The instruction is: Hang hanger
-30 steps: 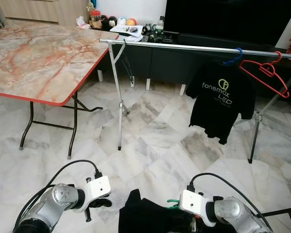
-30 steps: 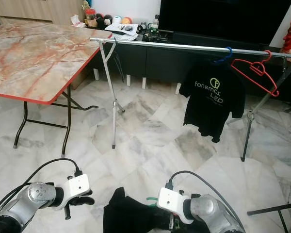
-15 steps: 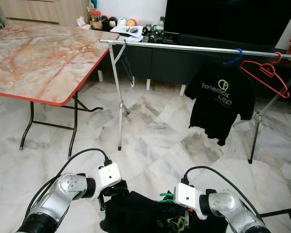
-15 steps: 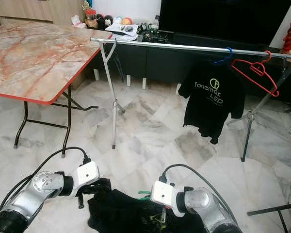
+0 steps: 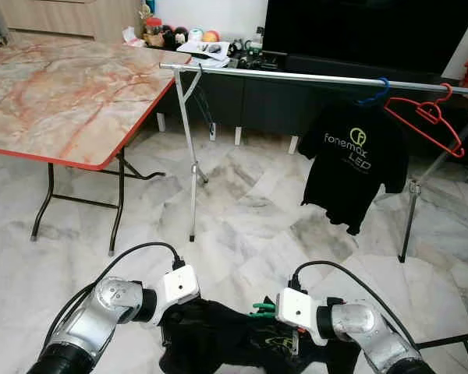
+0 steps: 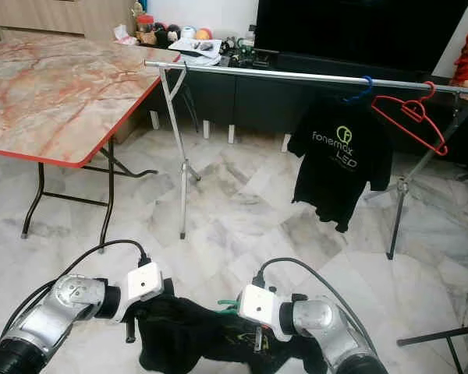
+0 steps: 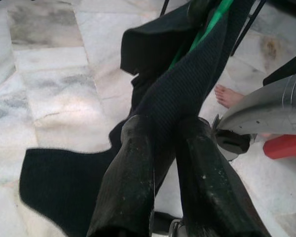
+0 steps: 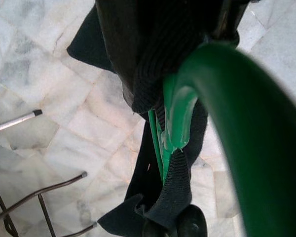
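Left pincer (image 7: pixel 160 148) pinches the black shirt (image 5: pixel 218 339) collar between pressed fingers. Right pincer (image 5: pixel 295 345) is at the green hanger (image 8: pixel 175 123) inside that shirt (grip state: cannot tell). Shirt hangs low between both arms over the marble floor (image 5: pixel 249 218). Ahead, rail (image 5: pixel 296 75) carries another black shirt (image 5: pixel 355 160), red hanger (image 5: pixel 425 117). Table (image 5: pixel 62 86) at left.

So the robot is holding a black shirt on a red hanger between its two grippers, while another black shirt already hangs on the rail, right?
Not quite: the hanger in the held black shirt is green, as the right wrist view shows. The red hanger hangs bare on the rail. The rest stands: left gripper and right gripper hold it, another black shirt hangs there.
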Available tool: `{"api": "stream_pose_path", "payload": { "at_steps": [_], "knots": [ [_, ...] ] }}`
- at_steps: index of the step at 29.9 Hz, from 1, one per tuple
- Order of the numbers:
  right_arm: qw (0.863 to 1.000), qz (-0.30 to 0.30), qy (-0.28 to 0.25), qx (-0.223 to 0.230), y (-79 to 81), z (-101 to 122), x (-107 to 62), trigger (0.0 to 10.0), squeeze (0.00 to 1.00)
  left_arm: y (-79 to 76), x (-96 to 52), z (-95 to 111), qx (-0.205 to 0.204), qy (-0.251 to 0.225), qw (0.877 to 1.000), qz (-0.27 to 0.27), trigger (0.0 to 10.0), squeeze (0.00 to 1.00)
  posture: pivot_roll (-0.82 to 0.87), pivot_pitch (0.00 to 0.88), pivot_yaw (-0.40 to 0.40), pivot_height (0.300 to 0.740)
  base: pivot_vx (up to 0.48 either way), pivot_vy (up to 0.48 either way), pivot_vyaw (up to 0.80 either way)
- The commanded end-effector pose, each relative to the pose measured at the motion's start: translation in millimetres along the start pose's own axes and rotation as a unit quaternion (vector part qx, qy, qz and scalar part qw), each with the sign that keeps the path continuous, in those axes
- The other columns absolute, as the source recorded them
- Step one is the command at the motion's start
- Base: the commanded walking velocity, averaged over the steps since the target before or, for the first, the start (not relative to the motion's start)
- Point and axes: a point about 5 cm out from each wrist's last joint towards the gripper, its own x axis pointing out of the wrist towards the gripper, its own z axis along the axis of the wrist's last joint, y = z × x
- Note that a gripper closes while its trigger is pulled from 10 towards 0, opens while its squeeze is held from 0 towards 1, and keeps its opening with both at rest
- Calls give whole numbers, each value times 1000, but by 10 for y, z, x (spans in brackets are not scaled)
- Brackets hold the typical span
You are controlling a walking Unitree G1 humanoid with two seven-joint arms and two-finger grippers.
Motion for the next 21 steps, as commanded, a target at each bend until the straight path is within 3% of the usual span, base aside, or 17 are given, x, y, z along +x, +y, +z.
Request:
{"api": "stream_pose_path", "payload": {
  "at_steps": [1,4,5,21],
  "knots": [
    [1000,-5,-11,-12,-49,59,-4,10000,0,-5,-10,34,5,-4,1000,-5,10000,0,99,66,-59,740,0,0,0],
    [1000,-6,-20,-10,-55,82,0,10000,0,4,10,45,24,3,1000,4,10000,0,97,66,-59,740,0,0,0],
    [1000,-6,-22,-10,-59,89,-1,10000,0,4,22,55,31,2,1000,6,10000,1000,91,65,-59,740,0,0,0],
    [999,-15,-33,-19,-108,154,-4,10000,0,-138,79,26,-1,2,999,-49,10000,1000,89,69,-57,740,0,0,0]
  ]
}}
